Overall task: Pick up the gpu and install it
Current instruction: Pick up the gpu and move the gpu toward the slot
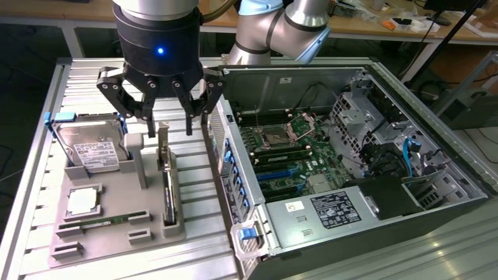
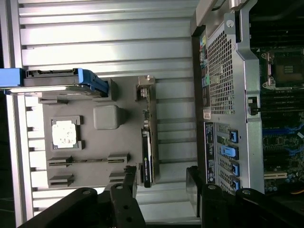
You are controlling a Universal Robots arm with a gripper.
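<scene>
We find no text legible. The white label [image 1: 97, 154] on the hard drive [image 1: 74, 133] carries print too fine to read. The same holds for the black label [image 1: 336, 209] and the small white sticker [image 1: 294, 205] on the power supply [image 1: 311, 227]. A small green mark [image 2: 144, 159] on the gpu [image 2: 148, 142], seen from the wrist view, cannot be made out.

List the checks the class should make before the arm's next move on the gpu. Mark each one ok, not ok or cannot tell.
1. Gripper jaws open: ok.
2. gpu standing on edge in the grey holder: ok.
3. Gripper straddling the gpu's upper end: ok.
4. gpu gripped: not ok, nothing is held.
5. Computer case open, motherboard exposed: ok.
6. Free place for the gpu on the motherboard: cannot tell.
</scene>
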